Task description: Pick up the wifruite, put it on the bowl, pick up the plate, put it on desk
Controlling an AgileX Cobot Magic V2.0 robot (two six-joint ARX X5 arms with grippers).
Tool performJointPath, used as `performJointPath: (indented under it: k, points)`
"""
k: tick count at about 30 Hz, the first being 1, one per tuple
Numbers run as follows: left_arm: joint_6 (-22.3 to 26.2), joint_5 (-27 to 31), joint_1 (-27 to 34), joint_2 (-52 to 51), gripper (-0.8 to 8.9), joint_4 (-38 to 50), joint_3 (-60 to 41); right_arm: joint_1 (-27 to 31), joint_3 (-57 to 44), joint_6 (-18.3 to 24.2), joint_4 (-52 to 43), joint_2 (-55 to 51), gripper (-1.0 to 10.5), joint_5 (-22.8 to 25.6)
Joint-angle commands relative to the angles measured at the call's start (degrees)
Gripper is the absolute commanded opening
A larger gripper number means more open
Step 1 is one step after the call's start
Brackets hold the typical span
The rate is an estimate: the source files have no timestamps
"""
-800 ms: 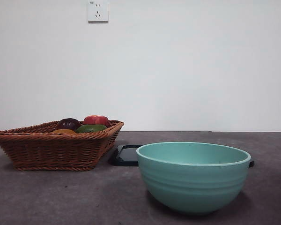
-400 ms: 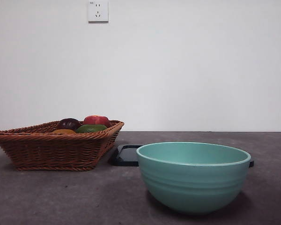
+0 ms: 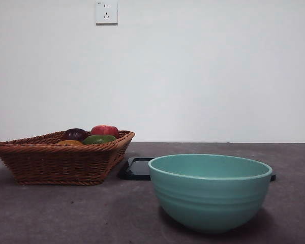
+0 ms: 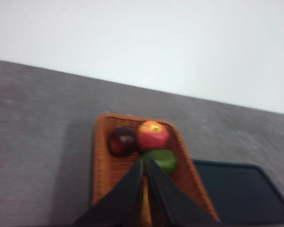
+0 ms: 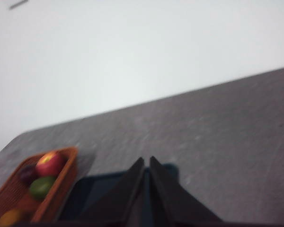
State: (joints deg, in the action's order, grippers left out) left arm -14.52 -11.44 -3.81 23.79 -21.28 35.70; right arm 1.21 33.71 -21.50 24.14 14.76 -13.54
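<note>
The orange-brown wifruite (image 3: 68, 143) lies in a wicker basket (image 3: 56, 162) at the left, next to a dark purple fruit (image 3: 73, 134), a red apple (image 3: 104, 130) and a green fruit (image 3: 98, 139). The teal bowl (image 3: 209, 190) stands empty at the front right on the desk (image 3: 66, 213). A dark flat plate (image 3: 136, 169) lies behind the bowl. My left gripper (image 4: 144, 161) is shut and empty, high up and short of the basket (image 4: 102, 179); a sliver of the wifruite (image 4: 145, 210) shows between its jaws. My right gripper (image 5: 146, 160) is shut and empty, high up and short of the plate (image 5: 97, 194). Neither arm shows in the front view.
A white wall with a socket (image 3: 105, 12) stands behind the table. The basket (image 5: 61, 189) also shows in the right wrist view, with the wifruite (image 5: 8, 217) at its near end. Bare desk (image 5: 236, 142) lies beyond the plate.
</note>
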Motion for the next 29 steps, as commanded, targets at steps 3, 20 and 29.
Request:
performJointPath:
  k: [3,20,29]
  points:
    - [-0.13,-5.66,-0.24,5.92,0.15,-4.07,9.53,-0.02,7.96,0.17,4.61,5.99,0.1,-6.82]
    - [6.16,-21.18,-5.66,21.40,0.15,-19.15,26.49,-9.07,25.66,12.20,19.80,24.61,0.1,-20.83]
    - [6.56,-21.84,-8.26,23.80,0.30,-23.06,26.82,-15.17,25.64,18.12,23.23,27.12,0.1,-17.92]
